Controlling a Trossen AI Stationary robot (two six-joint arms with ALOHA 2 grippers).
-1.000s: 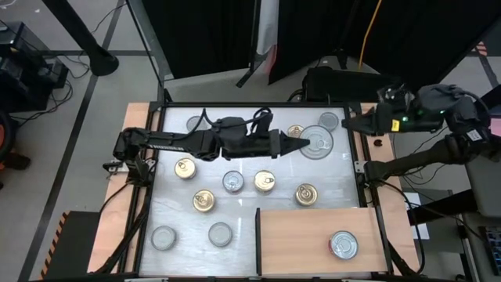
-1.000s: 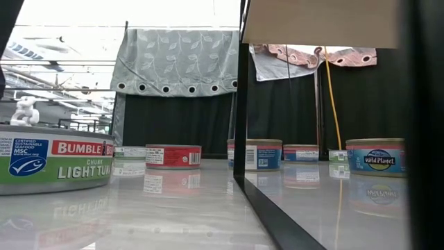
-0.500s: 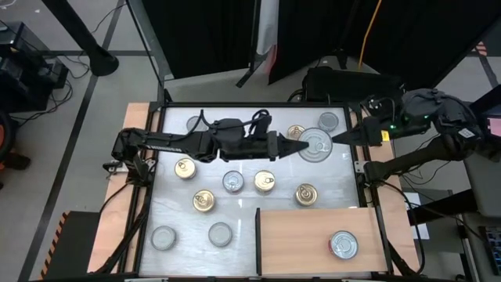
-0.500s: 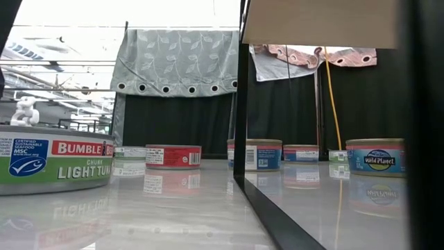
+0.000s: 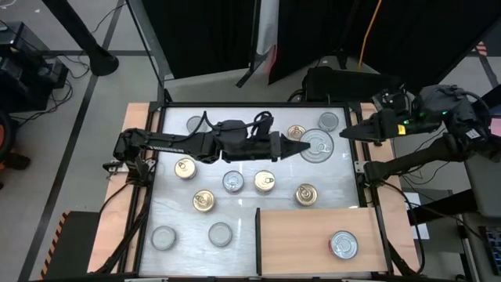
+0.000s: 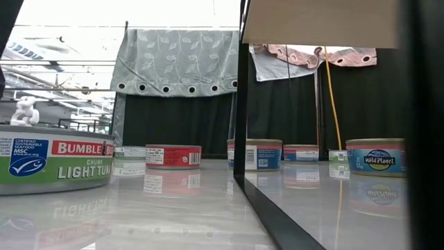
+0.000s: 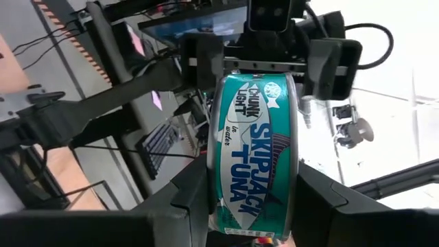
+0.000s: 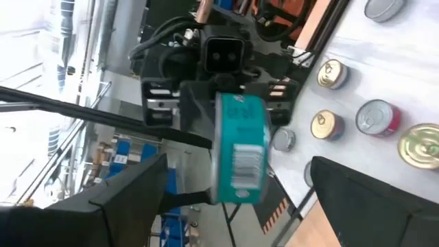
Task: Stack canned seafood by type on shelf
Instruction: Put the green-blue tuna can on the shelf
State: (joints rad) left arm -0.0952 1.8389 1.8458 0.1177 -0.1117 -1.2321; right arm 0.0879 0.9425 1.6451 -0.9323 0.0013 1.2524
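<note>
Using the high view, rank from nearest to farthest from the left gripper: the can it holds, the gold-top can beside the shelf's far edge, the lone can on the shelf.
1. The teal tuna can, held in the left gripper, far centre-right.
2. The gold-top can, on the white tabletop just beyond the shelf.
3. The silver can, on the shelf's near right part.
</note>
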